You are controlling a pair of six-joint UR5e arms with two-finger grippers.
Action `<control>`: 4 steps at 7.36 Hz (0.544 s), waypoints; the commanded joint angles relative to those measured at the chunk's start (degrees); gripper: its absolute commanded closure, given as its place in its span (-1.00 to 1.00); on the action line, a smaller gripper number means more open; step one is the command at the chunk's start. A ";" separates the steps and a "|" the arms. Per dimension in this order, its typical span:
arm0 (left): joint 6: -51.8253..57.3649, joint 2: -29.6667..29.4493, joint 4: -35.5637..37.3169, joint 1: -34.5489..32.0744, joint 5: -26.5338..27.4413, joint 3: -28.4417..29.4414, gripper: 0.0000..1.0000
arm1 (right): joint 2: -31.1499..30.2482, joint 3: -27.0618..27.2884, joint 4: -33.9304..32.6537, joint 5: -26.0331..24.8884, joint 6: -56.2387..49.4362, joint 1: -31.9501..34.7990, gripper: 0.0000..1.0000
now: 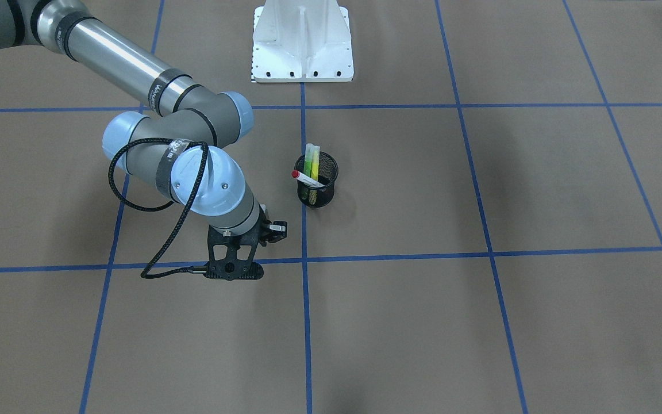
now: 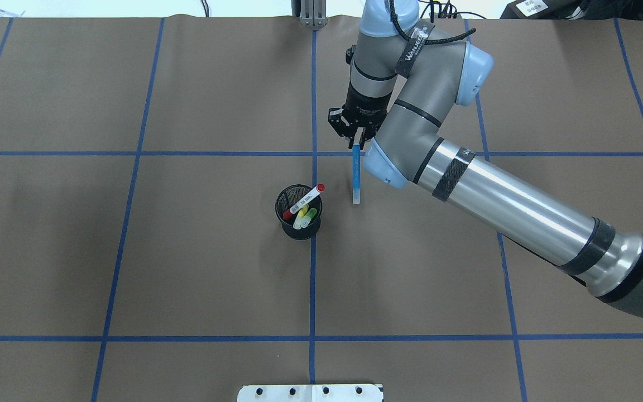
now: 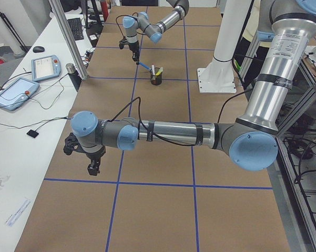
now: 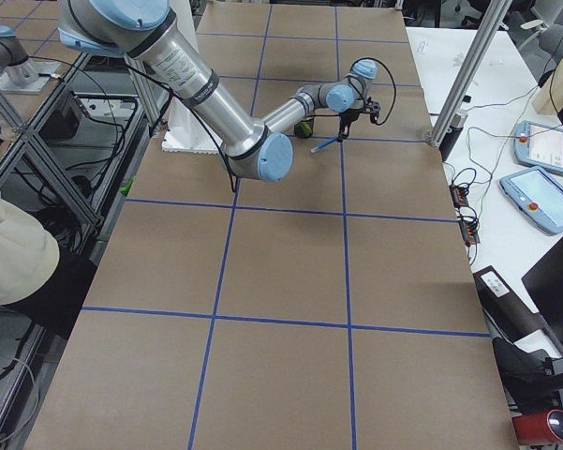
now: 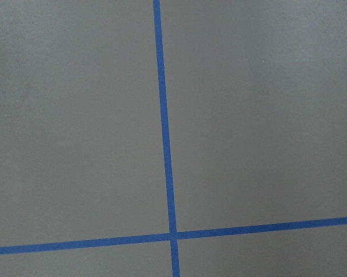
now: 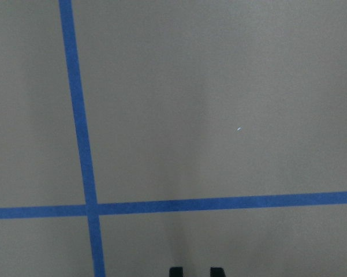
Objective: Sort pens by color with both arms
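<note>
Blue pen [image 2: 356,178] — right gripper [image 2: 356,142] clamps it.

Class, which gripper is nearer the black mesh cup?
Right. Right gripper, holding a slim blue pen, hangs beside the black mesh cup; left gripper is far along the table.

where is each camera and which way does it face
Front-facing: across the table, faces the base; right arm, mesh cup.
Overhead: behind the base, looks forward and down; right tool holds blue pen.
Exterior left: table's left end; left arm near.
Exterior right: table's right end; right arm near.
Left wrist: looks down at taped paper; no tool.
Right wrist: likewise; fingertips at bottom edge.
Front-facing and overhead share the mesh cup.
</note>
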 commanded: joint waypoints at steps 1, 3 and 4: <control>0.00 0.00 0.00 -0.05 0.00 -0.02 -0.99 | 0.07 -0.04 0.00 -0.12 0.00 0.04 0.79; 0.00 0.00 0.00 0.04 0.00 -0.02 -0.99 | 0.07 -0.04 0.00 -0.39 0.00 0.04 0.07; 0.00 0.00 0.00 0.04 0.00 -0.02 -0.99 | 0.07 -0.30 -0.08 -0.48 0.00 0.04 -0.31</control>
